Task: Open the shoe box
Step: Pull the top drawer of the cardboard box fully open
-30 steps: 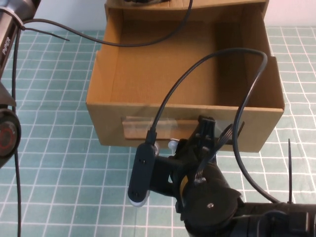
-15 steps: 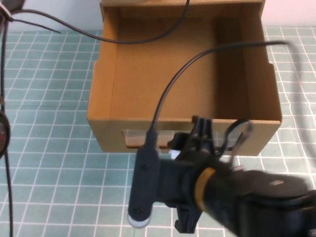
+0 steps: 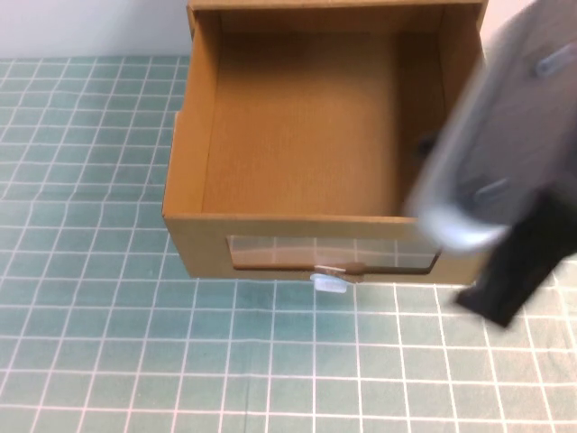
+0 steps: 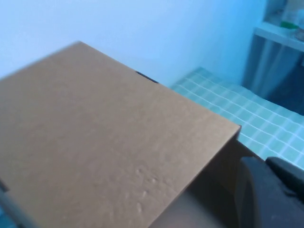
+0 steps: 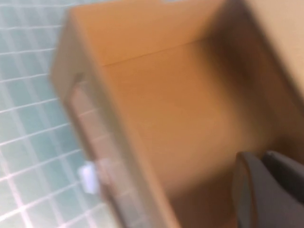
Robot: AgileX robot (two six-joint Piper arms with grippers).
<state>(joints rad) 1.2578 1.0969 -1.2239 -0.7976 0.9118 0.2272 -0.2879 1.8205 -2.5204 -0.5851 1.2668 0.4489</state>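
The brown cardboard shoe box (image 3: 297, 236) stands with its drawer pulled out toward me, its inside (image 3: 302, 126) bare. A clear window strip and a small pale pull tab (image 3: 329, 282) mark the front wall. My right arm (image 3: 505, 180) is a blurred streak over the box's right side, off the tab. In the right wrist view my right gripper (image 5: 261, 159) hangs above the open drawer (image 5: 180, 109), fingers together, holding nothing. My left gripper (image 4: 263, 164) sits beside the box's flat top (image 4: 104, 137), fingers together, also holding nothing.
The box rests on a green cutting mat with a white grid (image 3: 90, 343). A pale wall (image 3: 90, 27) runs behind the box. Mat surface shows in front of the box and to its left.
My right gripper has let go of the front tab and swung up and right. The left arm and the cables have left the high view. The drawer stays pulled out.
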